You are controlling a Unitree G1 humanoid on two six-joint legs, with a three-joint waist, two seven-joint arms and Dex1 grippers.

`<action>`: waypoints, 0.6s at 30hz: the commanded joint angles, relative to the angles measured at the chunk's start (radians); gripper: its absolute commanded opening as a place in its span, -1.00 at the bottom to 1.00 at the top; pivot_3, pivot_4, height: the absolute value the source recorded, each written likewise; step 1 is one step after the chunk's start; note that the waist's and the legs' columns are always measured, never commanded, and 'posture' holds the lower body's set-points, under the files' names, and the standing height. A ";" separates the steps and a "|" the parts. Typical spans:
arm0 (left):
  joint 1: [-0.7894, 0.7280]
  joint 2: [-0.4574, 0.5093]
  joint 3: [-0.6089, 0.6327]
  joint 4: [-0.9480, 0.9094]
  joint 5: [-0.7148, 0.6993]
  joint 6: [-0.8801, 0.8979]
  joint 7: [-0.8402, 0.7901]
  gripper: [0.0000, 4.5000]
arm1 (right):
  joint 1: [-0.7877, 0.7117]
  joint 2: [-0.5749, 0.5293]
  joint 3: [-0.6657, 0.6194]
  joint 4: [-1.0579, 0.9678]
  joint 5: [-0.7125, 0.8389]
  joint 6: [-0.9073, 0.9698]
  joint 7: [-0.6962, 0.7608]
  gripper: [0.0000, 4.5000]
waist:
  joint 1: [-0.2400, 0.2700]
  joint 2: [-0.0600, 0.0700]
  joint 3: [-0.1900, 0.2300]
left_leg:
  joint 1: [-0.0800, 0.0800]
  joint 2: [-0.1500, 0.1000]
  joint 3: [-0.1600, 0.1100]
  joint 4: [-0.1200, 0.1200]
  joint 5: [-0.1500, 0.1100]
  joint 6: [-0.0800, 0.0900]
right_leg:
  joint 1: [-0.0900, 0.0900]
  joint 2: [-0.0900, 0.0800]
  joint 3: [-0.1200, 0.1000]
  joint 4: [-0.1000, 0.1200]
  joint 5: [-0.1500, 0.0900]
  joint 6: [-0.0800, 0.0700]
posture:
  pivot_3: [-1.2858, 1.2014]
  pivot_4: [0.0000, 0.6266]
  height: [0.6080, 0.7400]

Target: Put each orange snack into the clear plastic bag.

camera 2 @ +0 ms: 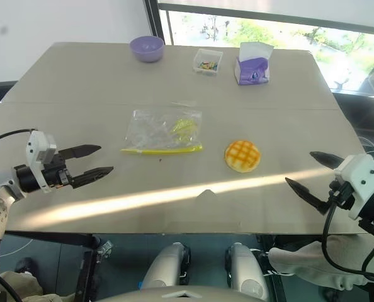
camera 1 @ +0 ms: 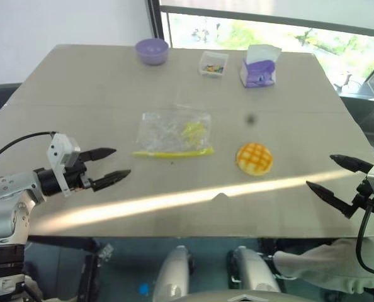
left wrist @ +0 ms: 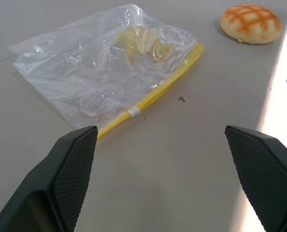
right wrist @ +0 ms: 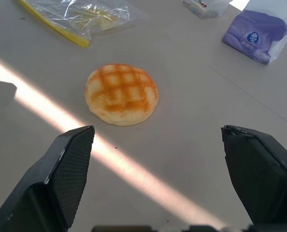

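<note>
Sunlight streaks the grey table (camera 1: 111, 88) below a window (camera 1: 269, 31); both grippers' jaws are spread.

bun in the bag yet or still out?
Out. The bun sits on the bare table, apart from the flat clear bag; neither tool touches it.

Table (camera 1: 80, 82) carries bag (camera 1: 173, 133), bun (camera 1: 254, 158), bowl (camera 1: 152, 51), small box (camera 1: 213, 63), tissue pack (camera 1: 260, 66)
</note>
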 commanded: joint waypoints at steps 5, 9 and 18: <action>-0.083 -0.047 -0.038 -0.052 -0.018 0.018 0.029 0.99 | -0.040 -0.002 0.018 -0.015 -0.004 -0.004 -0.023 1.00 | 0.009 0.000 0.000 | 0.000 -0.001 0.000 0.001 0.000 0.000 | 0.000 0.000 0.001 0.000 0.000 0.000 | 0.03 -0.52 1.00; -0.107 -0.058 -0.041 -0.058 -0.019 0.026 0.041 0.99 | -0.085 0.002 0.065 -0.002 -0.015 -0.010 -0.036 1.00 | 0.009 0.000 0.000 | 0.000 -0.001 0.001 0.001 0.000 0.001 | 0.000 0.001 0.002 0.000 0.002 0.001 | 0.03 -0.52 1.00; -0.144 -0.082 -0.087 -0.008 0.173 -0.194 0.174 0.99 | -0.193 0.026 0.192 -0.008 -0.029 -0.014 -0.061 1.00 | 0.013 0.000 0.000 | -0.001 -0.002 0.001 0.002 0.000 0.002 | 0.000 0.001 0.003 0.000 0.003 0.000 | 0.03 -0.52 1.00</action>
